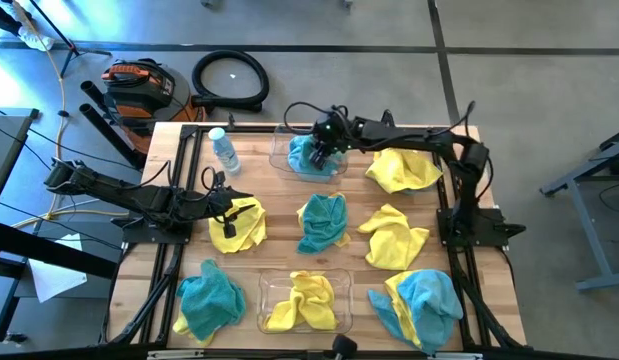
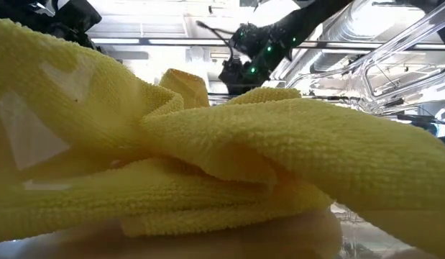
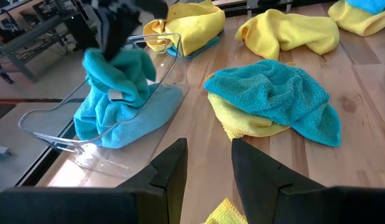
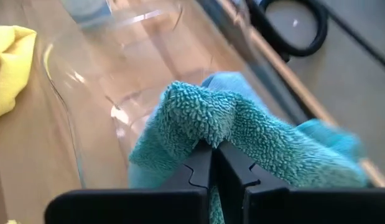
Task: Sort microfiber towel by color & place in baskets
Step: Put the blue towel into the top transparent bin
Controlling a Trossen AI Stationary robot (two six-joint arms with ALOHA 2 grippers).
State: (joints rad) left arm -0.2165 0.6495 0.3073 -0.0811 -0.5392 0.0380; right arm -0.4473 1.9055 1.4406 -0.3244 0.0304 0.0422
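Observation:
My right gripper (image 1: 322, 148) hangs over the far clear basket (image 1: 285, 158), shut on a teal towel (image 3: 117, 71). More teal cloth (image 3: 133, 118) lies in that basket. The near basket (image 1: 341, 318) holds yellow towels (image 1: 307, 298). At the table's left, my left gripper (image 3: 208, 168) stands open with nothing between its fingers, well above a yellow towel (image 1: 239, 228). Loose towels lie on the wood: a teal one over yellow (image 3: 273, 93) at the centre and yellow ones (image 1: 394, 238) to the right. My right gripper pinches a bunched fold (image 4: 208, 121) of the teal towel between its two fingers. The fingers slant down from the table's right. The towel hangs below them inside the far basket's rim; whether its lower end rests on the teal cloth there, I cannot tell.
A small clear water bottle (image 1: 225, 150) stands left of the far basket. A yellow towel (image 1: 404, 168) lies at the far right, a teal one (image 1: 211, 300) at the near left, teal over yellow (image 1: 426, 305) at the near right. A yellow towel (image 2: 208, 158) fills the low view.

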